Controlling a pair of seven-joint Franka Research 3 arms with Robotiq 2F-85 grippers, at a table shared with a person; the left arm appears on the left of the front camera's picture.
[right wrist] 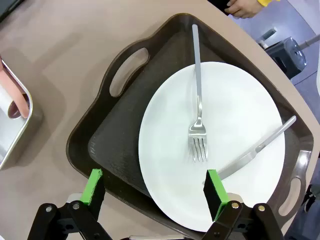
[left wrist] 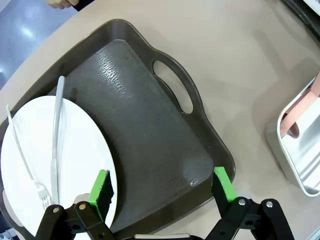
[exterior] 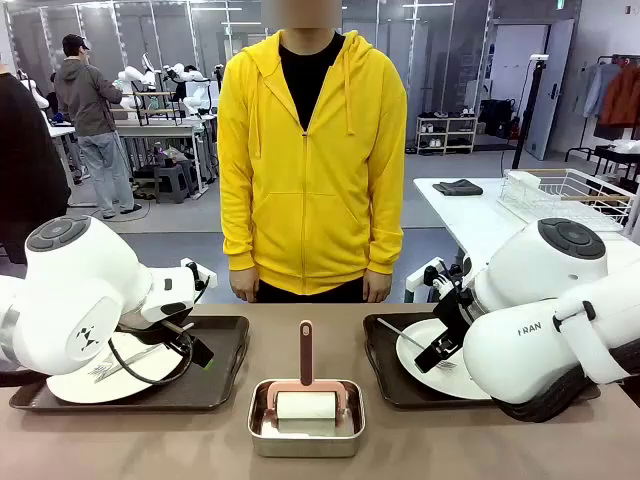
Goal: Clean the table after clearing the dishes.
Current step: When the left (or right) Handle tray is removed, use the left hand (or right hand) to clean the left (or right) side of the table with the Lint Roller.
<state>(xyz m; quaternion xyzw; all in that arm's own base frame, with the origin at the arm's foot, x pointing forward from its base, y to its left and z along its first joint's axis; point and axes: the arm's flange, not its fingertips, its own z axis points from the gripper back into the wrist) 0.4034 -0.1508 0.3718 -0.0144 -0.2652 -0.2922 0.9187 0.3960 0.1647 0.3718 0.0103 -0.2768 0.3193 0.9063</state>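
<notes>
Front view gives us the table [exterior: 440, 445] with the left plate [exterior: 75, 388] on the left tray [exterior: 228, 350] and the right plate [exterior: 440, 383] on the right tray [exterior: 385, 375]. Both plates carry loose cutlery; on the right one a fork [right wrist: 198, 100] and a knife [right wrist: 260, 147] lie free. The left claw [left wrist: 162, 189] hangs spread wide over its tray's near rim, holding nothing. The right claw [right wrist: 155, 189] hangs equally spread over plate edge and tray rim. We judge clearing comes first: we should pinch tray rim, not plate, and lift level so nothing slides. Between the trays a steel pan [exterior: 305, 440] holds a roller [exterior: 306, 405], which we expect to need for wiping.
</notes>
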